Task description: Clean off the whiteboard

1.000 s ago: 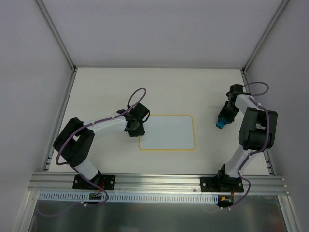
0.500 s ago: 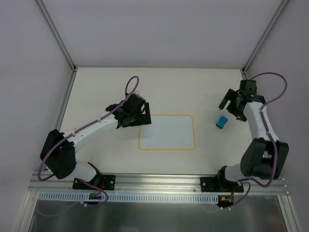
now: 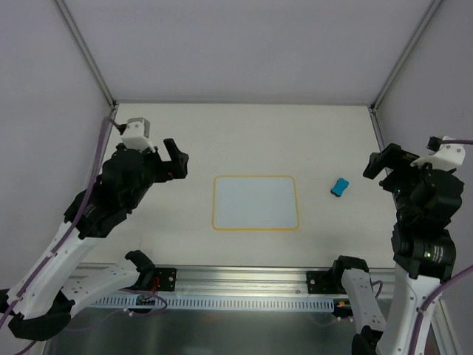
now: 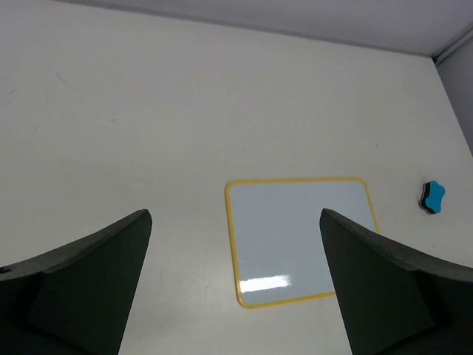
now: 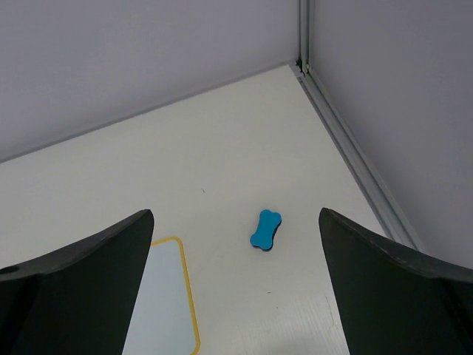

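Having lifted clear, left claw point(image 4: 235, 218) and right claw point(image 5: 236, 216) hang released; blue eraser point(image 3: 339, 187) lies near the whiteboard point(image 3: 256, 202).

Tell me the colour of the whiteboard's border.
Yellow-orange, around the whiteboard; clearest in the left wrist view.

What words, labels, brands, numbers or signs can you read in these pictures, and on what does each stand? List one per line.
No text can be read in any view.
The whiteboard is blank: no writing or marks show on it.
The eraser shows no label or brand.
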Tool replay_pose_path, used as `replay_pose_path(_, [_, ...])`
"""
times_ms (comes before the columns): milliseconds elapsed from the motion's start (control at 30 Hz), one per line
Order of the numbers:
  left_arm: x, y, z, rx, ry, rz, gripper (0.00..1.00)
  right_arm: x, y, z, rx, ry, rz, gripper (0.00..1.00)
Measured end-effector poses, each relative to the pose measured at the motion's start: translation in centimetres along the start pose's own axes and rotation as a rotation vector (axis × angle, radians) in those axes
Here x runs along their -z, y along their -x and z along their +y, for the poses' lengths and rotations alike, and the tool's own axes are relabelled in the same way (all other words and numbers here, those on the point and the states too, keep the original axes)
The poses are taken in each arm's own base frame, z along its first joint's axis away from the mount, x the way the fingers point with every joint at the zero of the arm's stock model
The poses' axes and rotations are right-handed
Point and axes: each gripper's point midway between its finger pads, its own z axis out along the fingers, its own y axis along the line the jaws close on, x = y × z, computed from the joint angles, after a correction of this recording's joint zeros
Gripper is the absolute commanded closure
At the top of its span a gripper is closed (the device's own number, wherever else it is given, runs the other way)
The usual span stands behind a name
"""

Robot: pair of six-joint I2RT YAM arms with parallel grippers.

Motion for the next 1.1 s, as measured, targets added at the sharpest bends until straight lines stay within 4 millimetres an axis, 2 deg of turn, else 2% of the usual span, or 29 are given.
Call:
replay_pose_path(100, [3.1,1.9,2.0,-0.014,0.017,-0.095,0.01,2.7,1.3,0.3,0.025,0.039,-0.086,0.01])
replay_pose_path(233, [6.6,3.8,4.6,-0.021,0.051,-0.206,0.01,5.3,1.8,1.0,0.062,0.104,-0.152,0.01])
replay_pose_path(333, [8.7,4.6,6.3,-0.029,0.077,-0.269,0.01,6.0,1.1,1.4,0.089,0.154,-0.168,0.01])
replay_pose_path(433, [9.9,4.7,7.3,-0.036,0.090,-0.296,0.01,5.9,0.1,1.5,0.111,0.170,-0.154,0.01])
replay_pose_path(700, [10.9,3.3,9.2,-0.038,0.125,-0.310,0.01,6.3,-0.7,0.9,0.148,0.167,-0.168,0.01])
replay_pose_path(1100, [10.4,1.9,9.7,-0.057,0.141,-0.281,0.01,5.6,-1.5,0.5,0.163,0.150,-0.158,0.01])
